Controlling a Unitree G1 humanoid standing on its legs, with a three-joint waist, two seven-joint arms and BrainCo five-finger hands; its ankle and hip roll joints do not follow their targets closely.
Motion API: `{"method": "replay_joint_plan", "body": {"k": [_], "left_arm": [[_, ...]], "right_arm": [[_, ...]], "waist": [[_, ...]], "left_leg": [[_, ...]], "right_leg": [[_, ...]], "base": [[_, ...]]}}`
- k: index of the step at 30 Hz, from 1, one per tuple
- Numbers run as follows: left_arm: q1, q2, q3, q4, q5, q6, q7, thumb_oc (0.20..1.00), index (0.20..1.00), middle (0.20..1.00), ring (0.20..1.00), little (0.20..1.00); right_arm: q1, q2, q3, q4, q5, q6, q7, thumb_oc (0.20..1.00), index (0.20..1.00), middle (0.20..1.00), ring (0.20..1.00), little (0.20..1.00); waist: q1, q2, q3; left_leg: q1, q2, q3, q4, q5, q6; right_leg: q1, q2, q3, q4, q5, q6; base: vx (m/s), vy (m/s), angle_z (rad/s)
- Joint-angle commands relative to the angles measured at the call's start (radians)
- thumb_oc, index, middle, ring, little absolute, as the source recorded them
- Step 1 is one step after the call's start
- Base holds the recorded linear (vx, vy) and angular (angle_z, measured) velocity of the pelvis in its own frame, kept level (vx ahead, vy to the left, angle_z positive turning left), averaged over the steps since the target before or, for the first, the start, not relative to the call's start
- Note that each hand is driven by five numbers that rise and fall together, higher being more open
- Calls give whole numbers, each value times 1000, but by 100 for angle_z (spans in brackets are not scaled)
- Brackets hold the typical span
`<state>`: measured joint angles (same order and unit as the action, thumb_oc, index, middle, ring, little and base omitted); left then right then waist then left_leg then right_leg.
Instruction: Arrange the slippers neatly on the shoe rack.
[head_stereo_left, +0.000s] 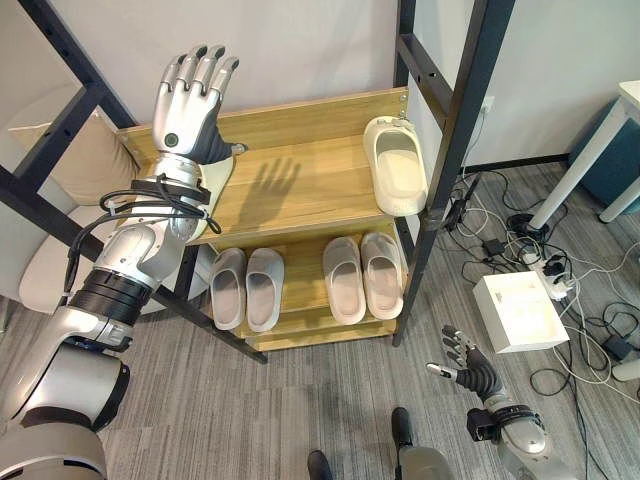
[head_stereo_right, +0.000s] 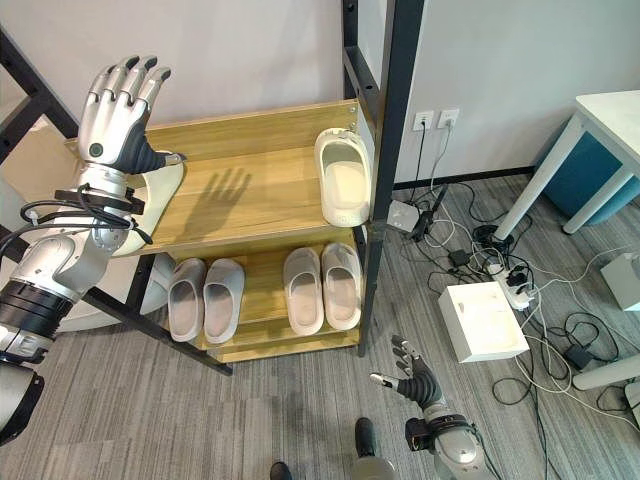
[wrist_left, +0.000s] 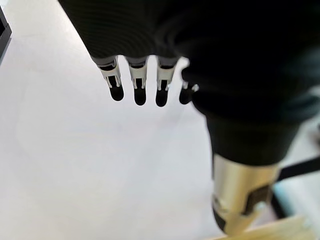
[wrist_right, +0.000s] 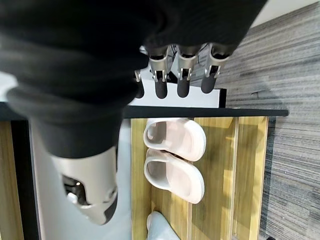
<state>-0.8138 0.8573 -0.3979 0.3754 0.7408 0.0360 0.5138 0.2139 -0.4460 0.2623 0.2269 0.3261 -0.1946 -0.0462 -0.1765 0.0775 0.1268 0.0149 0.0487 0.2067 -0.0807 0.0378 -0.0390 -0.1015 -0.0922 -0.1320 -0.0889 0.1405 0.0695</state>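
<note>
One cream slipper (head_stereo_left: 396, 166) lies lengthwise at the upper shelf's (head_stereo_left: 300, 190) right end, its mate (head_stereo_right: 150, 200) under the raised, spread left hand (head_stereo_left: 190, 95) at upper left.

Left hand (wrist_left: 150, 60) fingers (wrist_left: 139, 87) straight, holding nothing, against pale wall (wrist_left: 75, 165); wooden edge (wrist_left: 270, 234) at corner.

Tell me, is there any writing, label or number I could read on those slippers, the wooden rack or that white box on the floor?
None can be read.
Slippers: no print visible.
Wooden rack: plain wood, no label.
White box: any marking too small to tell.
</note>
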Motion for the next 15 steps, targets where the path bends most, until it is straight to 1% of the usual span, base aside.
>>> {"method": "replay_joint_plan", "body": {"k": [1, 7, 9, 12, 13, 15], "left_arm": [[-32, 93, 17, 21, 79, 40, 13, 1000, 1000, 1000, 1000, 1000], [33, 119, 71, 33, 76, 48, 0, 1000, 1000, 1000, 1000, 1000], [59, 154, 111, 49, 80, 67, 4, 1000, 1000, 1000, 1000, 1000], [67, 193, 115, 77, 91, 72, -9, 1000, 1000, 1000, 1000, 1000], [63, 211, 122, 106, 87, 89, -10, 1000, 1000, 1000, 1000, 1000], [57, 210, 123, 121, 84, 99, -9, 1000, 1000, 1000, 1000, 1000]], "right_arm": [[-15, 24, -15, -88, 25, -67, 15, 1000, 1000, 1000, 1000, 1000], [-4, 33, -27, -92, 25, -62, 22, 1000, 1000, 1000, 1000, 1000], [5, 33, -35, -100, 18, -58, 27, 1000, 1000, 1000, 1000, 1000], [13, 32, -45, -114, 14, -56, 30, 1000, 1000, 1000, 1000, 1000], [31, 27, -54, -119, 13, -50, 33, 1000, 1000, 1000, 1000, 1000], [31, 25, -56, -121, 9, -48, 33, 1000, 1000, 1000, 1000, 1000]], "waist": [[1, -36, -10], [6, -41, -10], [12, -45, -13], [11, -47, -10], [8, -52, -6], [6, -53, -4]], "left_leg": [[17, 29, -50, -7, -79, -39], [20, 26, -44, -7, -83, -35], [21, 24, -44, -7, -87, -34], [24, 24, -41, -7, -90, -32], [27, 23, -34, -7, -94, -31], [26, 23, -33, -7, -94, -30]], "right_leg": [[96, -81, -7, 4, -112, 118], [95, -82, -4, 4, -112, 119], [95, -82, -3, 3, -112, 120], [94, -80, 1, 3, -110, 123], [89, -81, 6, 3, -107, 125], [86, -81, 8, 4, -106, 126]], "base": [[19, 24, -7], [25, 22, -5], [42, 33, -7], [40, 40, -2], [37, 63, 1], [23, 39, -3]]}}
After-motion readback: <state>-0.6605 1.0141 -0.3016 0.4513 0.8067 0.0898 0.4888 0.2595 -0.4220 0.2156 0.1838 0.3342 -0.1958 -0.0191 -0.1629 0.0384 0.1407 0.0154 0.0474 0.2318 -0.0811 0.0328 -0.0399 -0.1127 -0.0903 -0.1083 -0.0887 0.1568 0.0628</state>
